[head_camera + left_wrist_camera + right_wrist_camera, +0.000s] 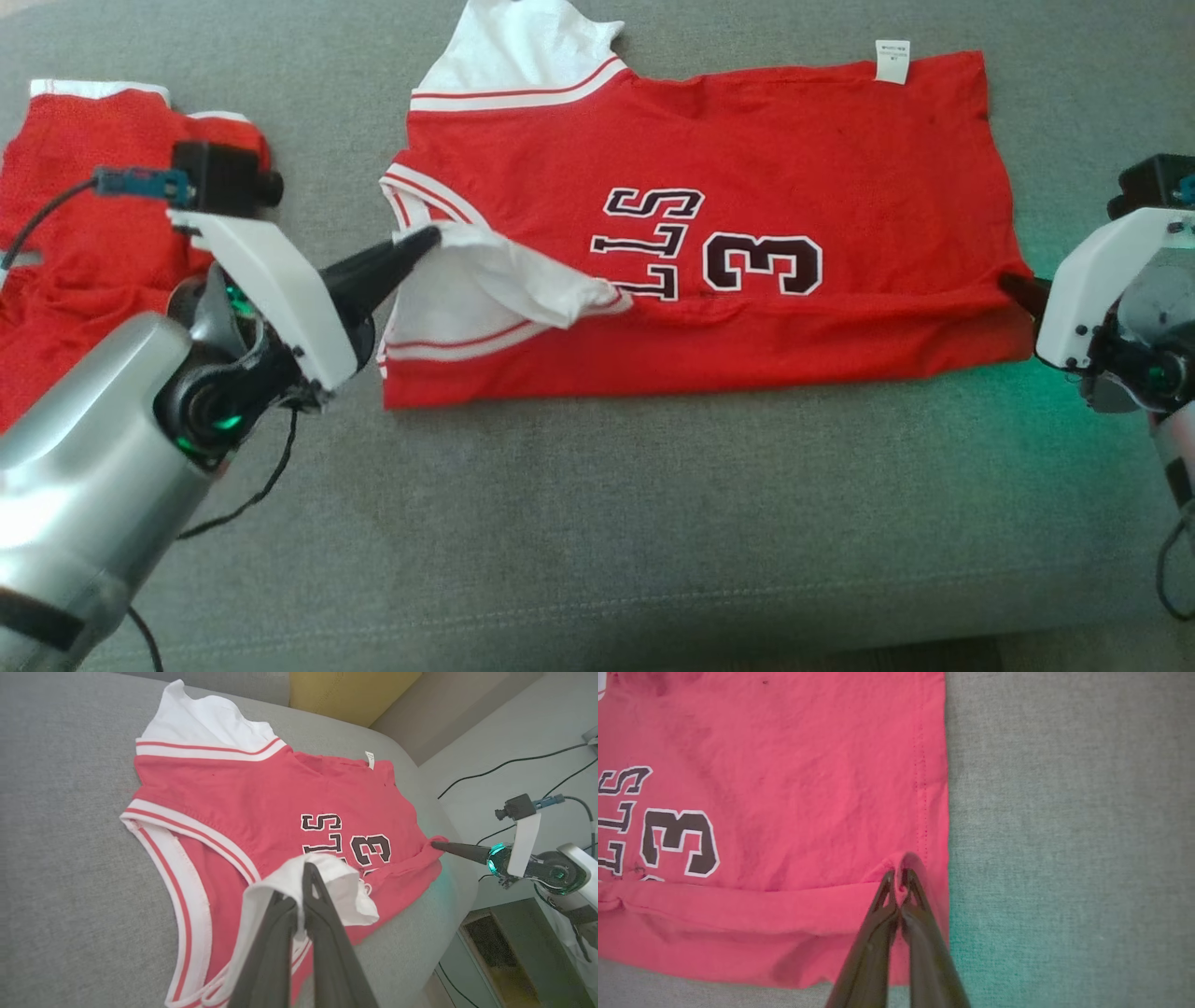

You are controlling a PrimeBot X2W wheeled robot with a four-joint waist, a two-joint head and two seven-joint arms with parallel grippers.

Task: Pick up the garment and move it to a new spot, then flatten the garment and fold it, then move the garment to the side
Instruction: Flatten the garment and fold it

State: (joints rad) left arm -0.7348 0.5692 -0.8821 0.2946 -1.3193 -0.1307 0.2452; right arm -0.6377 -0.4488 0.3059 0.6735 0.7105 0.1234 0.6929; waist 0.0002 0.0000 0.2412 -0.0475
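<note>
The garment [728, 177] is a red jersey with white sleeves, black lettering and a "3", lying spread on the grey sofa seat. My left gripper [422, 241] is shut on the white sleeve [509, 280] at the jersey's left side, holding it lifted over the red body. In the left wrist view that gripper [303, 877] pinches the white fabric [327, 877]. My right gripper [1013, 285] is shut on the red hem at the jersey's right edge. In the right wrist view its tips [899, 879] pinch a small raised fold of the red hem [906, 861].
A second red garment [84, 233] with white trim lies at the far left, partly behind my left arm. Grey sofa seat [653, 523] stretches in front of the jersey. Beside the sofa, the left wrist view has a yellow cushion [350, 690] and floor cables [504, 763].
</note>
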